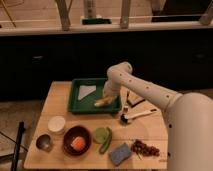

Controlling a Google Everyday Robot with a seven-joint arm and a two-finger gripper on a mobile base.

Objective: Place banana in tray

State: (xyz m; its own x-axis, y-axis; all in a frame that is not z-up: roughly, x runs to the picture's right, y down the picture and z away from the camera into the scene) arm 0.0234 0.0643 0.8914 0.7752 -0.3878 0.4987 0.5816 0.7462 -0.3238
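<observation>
The dark green tray [79,102] sits at the back middle of the wooden table. The small pale-yellow banana [102,103] lies inside it near the front right corner. My gripper [106,94] hangs at the end of the white arm, right over the banana's upper end, touching or almost touching it. A white sheet [87,90] lies in the tray's back left part.
A reddish-brown bowl [76,140] holds an orange item. Around it are a white cup [56,124], a metal cup [44,142], a green curved vegetable [106,142], a blue sponge [120,153], grapes [144,148] and a white-handled utensil [138,116] right of the tray.
</observation>
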